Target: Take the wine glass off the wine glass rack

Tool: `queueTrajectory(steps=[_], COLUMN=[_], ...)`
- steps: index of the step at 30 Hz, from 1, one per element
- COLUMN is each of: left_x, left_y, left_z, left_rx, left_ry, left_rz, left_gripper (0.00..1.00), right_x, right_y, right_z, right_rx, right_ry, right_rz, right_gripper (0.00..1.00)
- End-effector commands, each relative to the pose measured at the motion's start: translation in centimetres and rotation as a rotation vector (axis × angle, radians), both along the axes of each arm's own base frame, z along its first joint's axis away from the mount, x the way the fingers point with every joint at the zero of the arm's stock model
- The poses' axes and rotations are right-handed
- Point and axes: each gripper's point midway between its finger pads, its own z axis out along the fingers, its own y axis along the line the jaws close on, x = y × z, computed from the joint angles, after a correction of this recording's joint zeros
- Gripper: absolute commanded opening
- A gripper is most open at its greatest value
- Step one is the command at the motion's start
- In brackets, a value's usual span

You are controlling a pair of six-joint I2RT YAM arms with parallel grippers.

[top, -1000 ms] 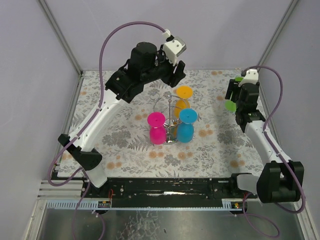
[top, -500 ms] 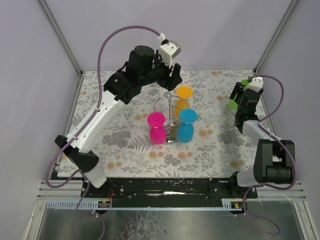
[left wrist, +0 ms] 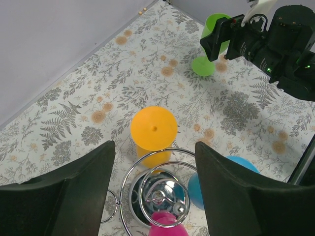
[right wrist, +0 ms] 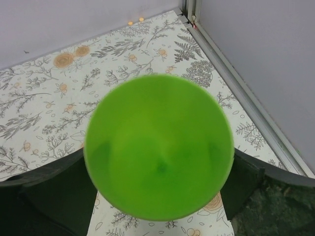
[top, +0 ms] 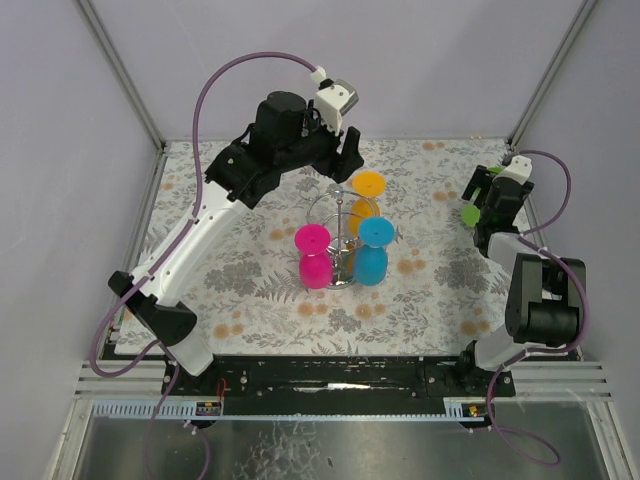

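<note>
The wine glass rack [top: 344,238] is a shiny silver stand in the middle of the table. An orange glass [top: 368,192], a pink glass [top: 312,255] and a blue glass [top: 372,250] hang on it. My left gripper [top: 340,165] is open and empty above the rack's far side. In the left wrist view its fingers [left wrist: 69,194] straddle the wire ring [left wrist: 156,196] and the orange glass [left wrist: 153,129]. My right gripper [top: 484,205] is opening around a green wine glass [top: 469,212] near the far right corner, low over the table. The green glass [right wrist: 157,147] fills the right wrist view.
The table carries a floral cloth [top: 250,270]. Grey walls and a metal frame post [right wrist: 231,73] stand close behind the right gripper. The right gripper and green glass [left wrist: 211,44] also show in the left wrist view.
The right arm has folded back and carried the green glass a little further right, away from the rack. The left gripper has shifted slightly left above the rack.
</note>
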Motion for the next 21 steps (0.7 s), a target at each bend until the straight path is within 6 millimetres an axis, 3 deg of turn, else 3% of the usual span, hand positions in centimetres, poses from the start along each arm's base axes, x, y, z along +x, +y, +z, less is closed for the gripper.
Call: queueTrajectory(steps=[1, 9, 12, 16, 21], left_x=[-0.8, -0.8, -0.7, 0.9, 4.7], left_y=[0.7, 0.4, 0.5, 1.8, 3.7], left_z=[0.8, 0.5, 0.7, 1.6, 1.7], left_rx=[-0.02, -0.025, -0.032, -0.084, -0.175], left_ry=[0.003, 0.019, 0.019, 0.039, 0.132], left_rz=[0.0, -0.011, -0.008, 0.038, 0.097], left_gripper=[0.66, 0.69, 0.69, 0.71, 0.72], right_x=[1.7, 1.3, 0.8, -0.6, -3.0], right_y=[0.0, 0.1, -0.3, -1.4, -1.3], right_z=[4.0, 3.9, 5.9, 12.2, 22.7], right_rx=[-0.012, -0.039, -0.054, -0.094, -0.133], right_ry=[-0.111, -0.091, -0.131, -0.233, -0.41], right_rz=[0.015, 0.033, 0.017, -0.048, -0.057], right_gripper=[0.95, 0.99, 0.99, 0.99, 0.99])
